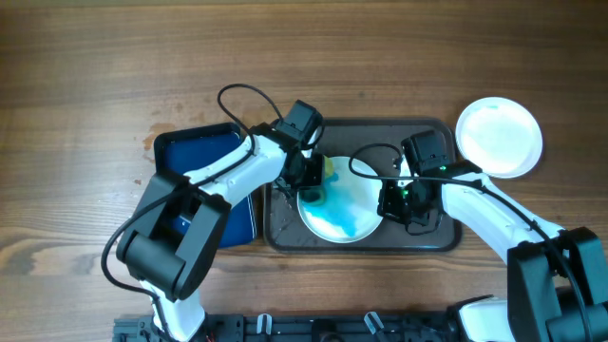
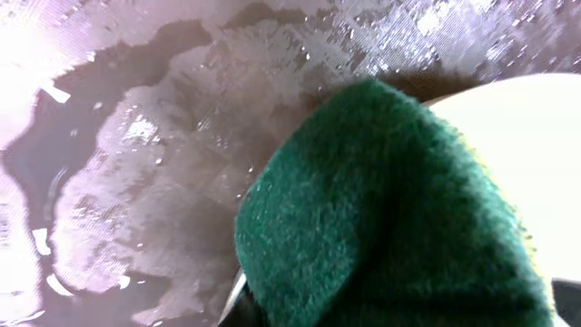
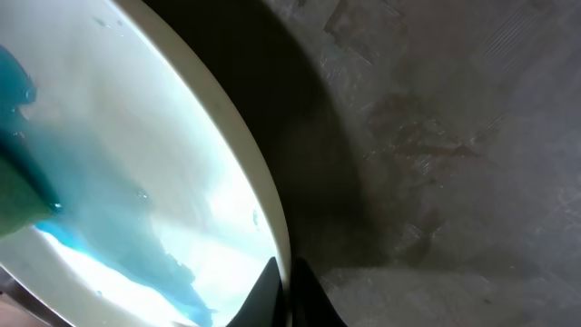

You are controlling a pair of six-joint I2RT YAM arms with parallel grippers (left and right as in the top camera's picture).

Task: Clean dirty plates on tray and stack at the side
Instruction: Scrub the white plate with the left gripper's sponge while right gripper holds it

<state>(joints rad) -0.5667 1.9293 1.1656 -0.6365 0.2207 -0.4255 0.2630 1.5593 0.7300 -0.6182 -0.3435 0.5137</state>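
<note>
A white plate (image 1: 347,204) smeared with blue lies on the dark grey-brown tray (image 1: 437,237). My right gripper (image 1: 391,202) is shut on the plate's right rim; the right wrist view shows its two fingertips (image 3: 289,295) pinching the rim of the plate (image 3: 136,182). My left gripper (image 1: 313,179) is shut on a green sponge (image 2: 390,218) with a yellow side, pressed at the plate's upper left edge (image 2: 517,127). A clean white plate (image 1: 499,136) sits on the table to the right of the tray. The third plate is not in view.
A smaller glossy dark blue tray (image 1: 195,152) lies left of the grey tray, partly under my left arm. The tray surface (image 2: 136,154) beside the sponge is wet and streaked. Wooden table surrounds both trays.
</note>
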